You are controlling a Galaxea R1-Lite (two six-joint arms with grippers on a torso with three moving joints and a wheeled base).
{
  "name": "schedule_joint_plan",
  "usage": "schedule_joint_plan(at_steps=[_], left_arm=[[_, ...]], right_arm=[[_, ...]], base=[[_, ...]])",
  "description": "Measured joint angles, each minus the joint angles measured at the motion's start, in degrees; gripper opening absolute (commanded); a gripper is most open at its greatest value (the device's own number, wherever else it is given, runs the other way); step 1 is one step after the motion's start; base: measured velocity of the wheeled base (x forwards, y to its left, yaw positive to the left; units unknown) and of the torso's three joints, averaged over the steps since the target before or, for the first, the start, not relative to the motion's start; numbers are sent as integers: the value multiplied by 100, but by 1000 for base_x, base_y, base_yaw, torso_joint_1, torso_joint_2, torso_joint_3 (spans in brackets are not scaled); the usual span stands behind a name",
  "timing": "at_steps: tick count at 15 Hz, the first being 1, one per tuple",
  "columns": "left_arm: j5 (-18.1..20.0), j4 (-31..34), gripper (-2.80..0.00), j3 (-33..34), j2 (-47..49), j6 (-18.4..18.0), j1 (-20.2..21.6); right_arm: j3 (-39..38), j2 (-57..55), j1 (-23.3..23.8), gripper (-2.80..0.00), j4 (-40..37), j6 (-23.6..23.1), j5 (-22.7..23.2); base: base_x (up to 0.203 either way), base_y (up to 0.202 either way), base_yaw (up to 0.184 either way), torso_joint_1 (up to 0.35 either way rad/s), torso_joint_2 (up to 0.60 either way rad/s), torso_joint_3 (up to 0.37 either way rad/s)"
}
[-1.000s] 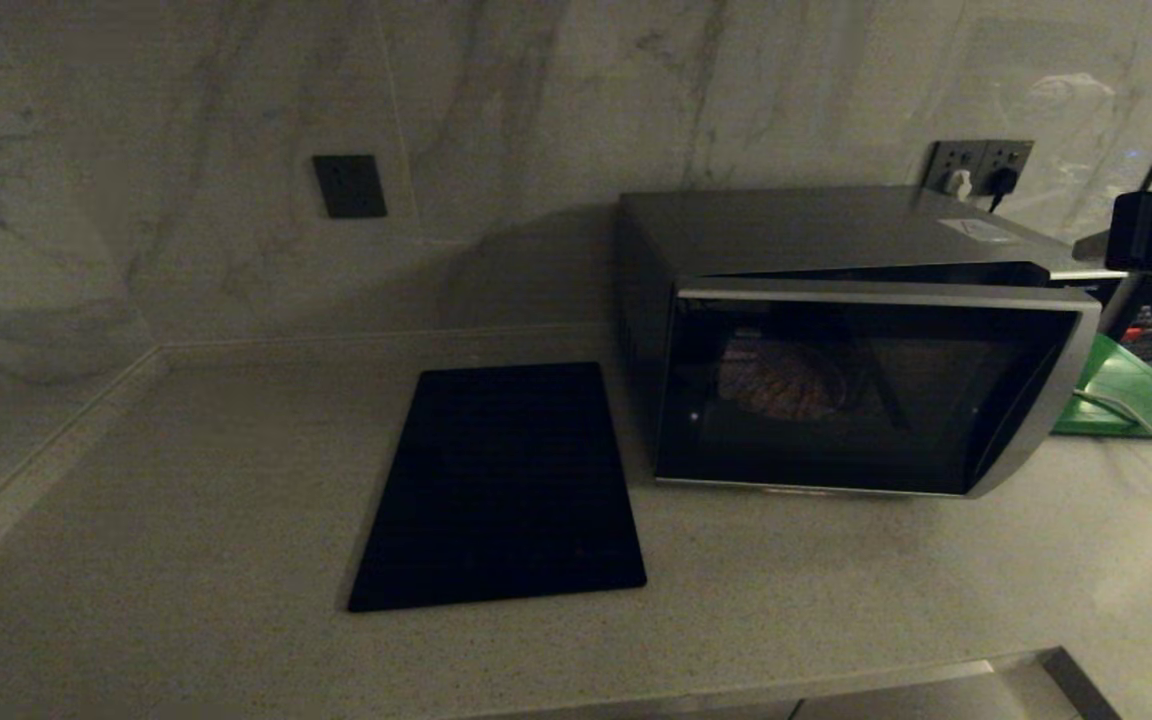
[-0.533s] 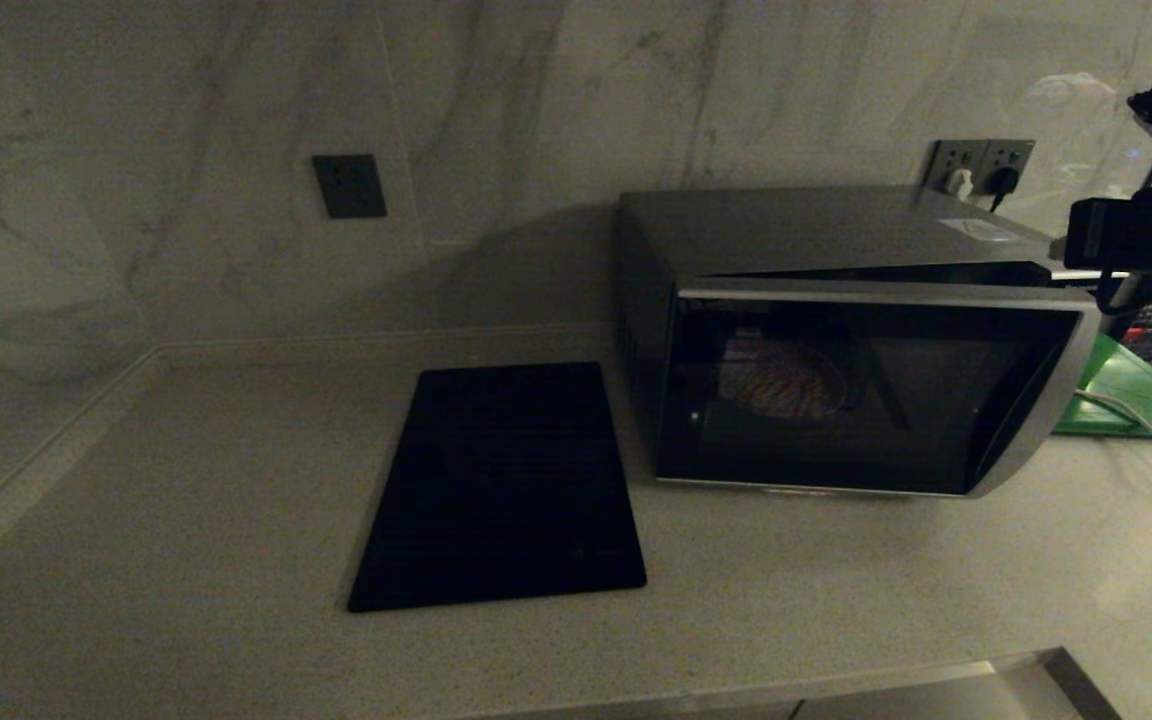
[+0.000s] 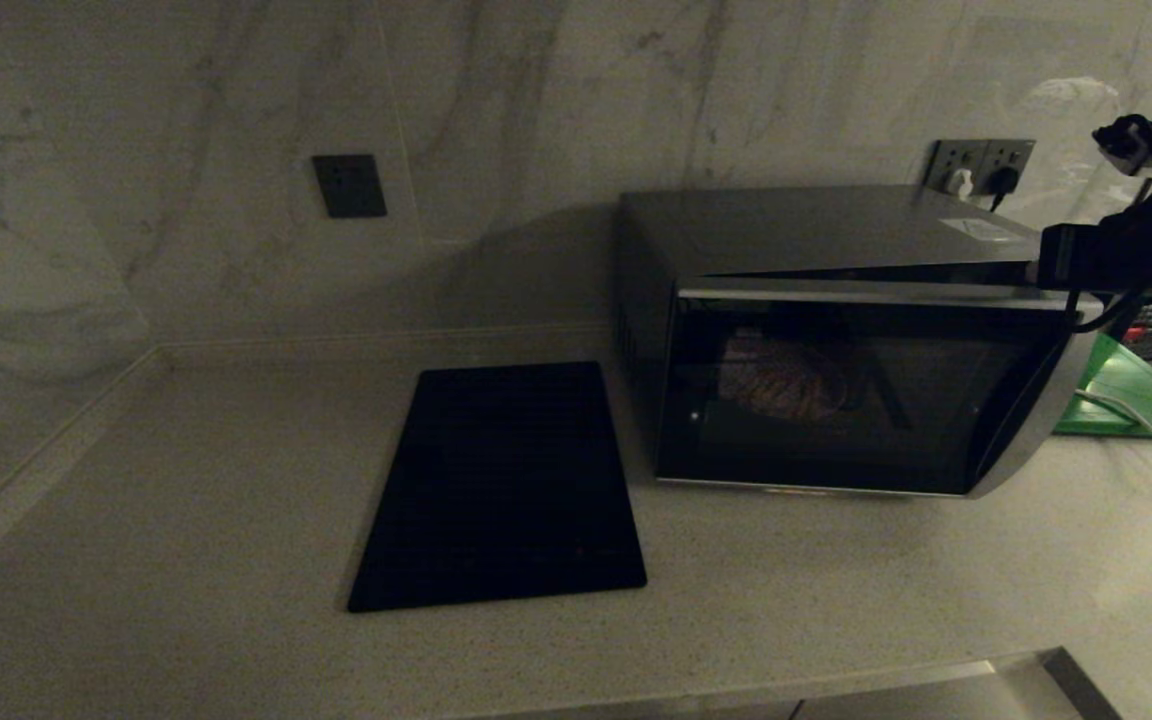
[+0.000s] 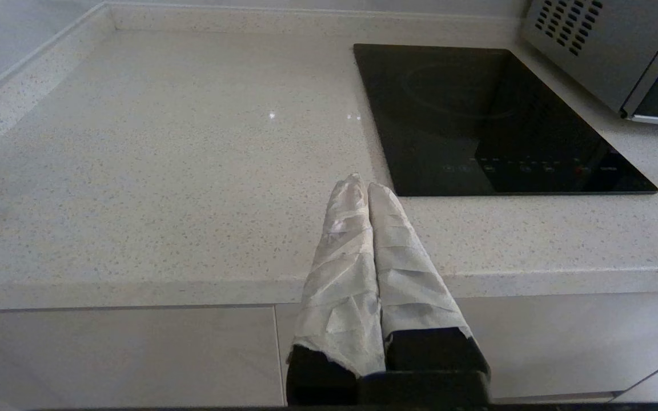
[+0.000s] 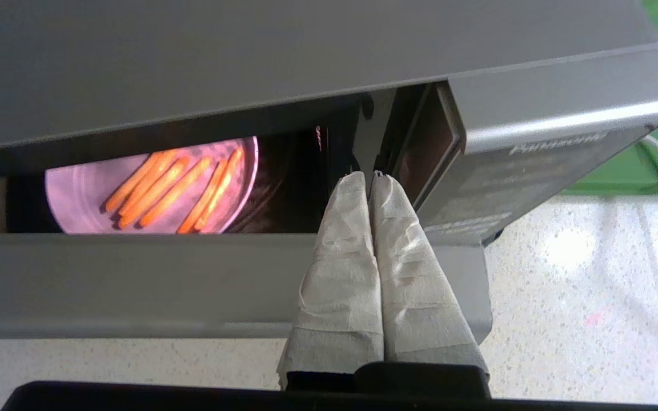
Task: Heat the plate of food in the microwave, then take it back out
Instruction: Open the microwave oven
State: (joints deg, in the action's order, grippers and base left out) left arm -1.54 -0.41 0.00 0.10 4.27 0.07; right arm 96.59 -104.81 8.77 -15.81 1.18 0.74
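Each gripper has 2 long tapering fingers wrapped in creased white tape, wide at the root and narrowing to blunt tips. On the left gripper (image 4: 361, 185) the wrap ends raggedly above black finger mounts set on a black bar. The right gripper (image 5: 366, 177) shows the same white wrap over a black base. In the head view the right arm (image 3: 1136, 250) is a black, boxy body with black cables looped around it.

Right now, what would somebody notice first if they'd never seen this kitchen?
Probably the lit plate of food, orange sticks on lavender, glowing inside the microwave, whose door stands ajar. The right gripper, wrapped in white and shut, points into that gap. Left of the microwave lies a black cooktop.
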Motion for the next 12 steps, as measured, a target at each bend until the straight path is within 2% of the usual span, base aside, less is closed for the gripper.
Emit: schedule_joint_plan(at_steps=[12], left_arm=[[-2,0,-280,0,0,0,-2]], right_arm=[[-993,825,-97,-280,-37,5,5]], base=[[0,0,0,0,0,0]])
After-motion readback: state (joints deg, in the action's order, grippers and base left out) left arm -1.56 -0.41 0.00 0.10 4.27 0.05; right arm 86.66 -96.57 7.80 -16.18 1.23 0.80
